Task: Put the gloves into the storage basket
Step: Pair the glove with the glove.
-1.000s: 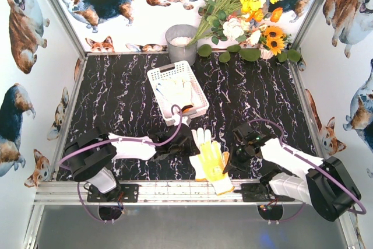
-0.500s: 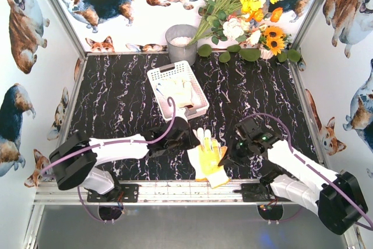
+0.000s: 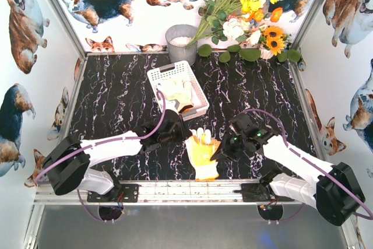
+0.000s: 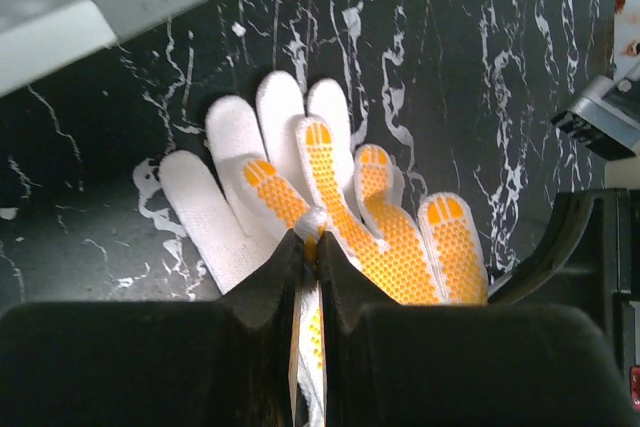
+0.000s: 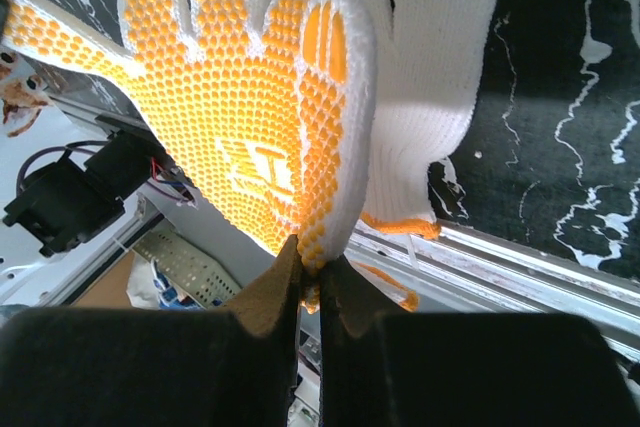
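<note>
Emblem (image 5: 258, 169) on palm of yellow-dotted glove (image 5: 190, 67) cannot be read.

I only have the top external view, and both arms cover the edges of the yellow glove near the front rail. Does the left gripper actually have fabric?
Observer: Yes. In the left wrist view the left gripper is shut on a bunch of fabric where the fingers of the yellow-dotted glove begin. A white glove fans out behind it.
Operator: And the right side?
Observer: The right gripper is shut on the dotted glove's thin edge, dotted palm facing its camera.
Operator: Is the white one pinched there too?
Observer: I cannot tell. It hangs right beside the pinch, with its orange cuff trim showing at the bottom.
</note>
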`<move>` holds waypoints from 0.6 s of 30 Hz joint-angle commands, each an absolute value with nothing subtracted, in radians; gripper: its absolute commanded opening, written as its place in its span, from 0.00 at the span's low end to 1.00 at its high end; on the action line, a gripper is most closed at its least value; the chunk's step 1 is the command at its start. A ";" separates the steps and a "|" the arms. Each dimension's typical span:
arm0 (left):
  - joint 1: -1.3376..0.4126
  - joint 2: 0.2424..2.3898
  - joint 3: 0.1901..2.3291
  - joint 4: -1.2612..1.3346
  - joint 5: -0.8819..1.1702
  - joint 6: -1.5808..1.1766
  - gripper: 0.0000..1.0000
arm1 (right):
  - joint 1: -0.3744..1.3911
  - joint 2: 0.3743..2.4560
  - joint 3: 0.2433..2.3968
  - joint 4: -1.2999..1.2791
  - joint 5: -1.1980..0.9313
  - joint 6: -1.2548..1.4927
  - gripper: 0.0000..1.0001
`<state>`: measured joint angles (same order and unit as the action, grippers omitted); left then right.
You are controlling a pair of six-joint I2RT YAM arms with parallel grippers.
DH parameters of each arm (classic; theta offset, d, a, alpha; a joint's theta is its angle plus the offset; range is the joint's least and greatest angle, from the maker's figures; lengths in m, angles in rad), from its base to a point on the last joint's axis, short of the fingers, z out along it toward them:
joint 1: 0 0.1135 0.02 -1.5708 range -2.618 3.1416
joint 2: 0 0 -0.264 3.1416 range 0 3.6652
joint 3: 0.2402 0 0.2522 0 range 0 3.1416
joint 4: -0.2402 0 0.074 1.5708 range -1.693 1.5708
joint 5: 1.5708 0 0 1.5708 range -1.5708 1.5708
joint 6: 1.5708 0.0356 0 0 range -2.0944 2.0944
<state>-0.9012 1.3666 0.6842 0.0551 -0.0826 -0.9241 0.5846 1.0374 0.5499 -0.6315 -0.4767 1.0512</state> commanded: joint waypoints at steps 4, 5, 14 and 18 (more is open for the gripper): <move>-0.848 1.376 0.674 0.074 -0.067 -0.870 0.00 | 0.602 1.068 0.544 -0.487 -0.459 1.113 0.00; -0.844 1.385 0.678 0.074 -0.063 -0.866 0.00 | 0.603 1.073 0.542 -0.478 -0.456 1.117 0.00; -0.836 1.467 0.691 0.118 -0.029 -0.854 0.00 | 0.607 1.099 0.533 -0.486 -0.429 1.105 0.00; -0.836 1.485 0.692 0.133 -0.054 -0.861 0.00 | 0.619 1.104 0.520 -0.512 -0.426 1.092 0.00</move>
<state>-0.8440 1.4681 0.6792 0.0868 -0.0399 -0.8730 0.6041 1.1027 0.5339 -0.5217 -0.4389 1.1034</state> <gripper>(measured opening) 0.017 0.071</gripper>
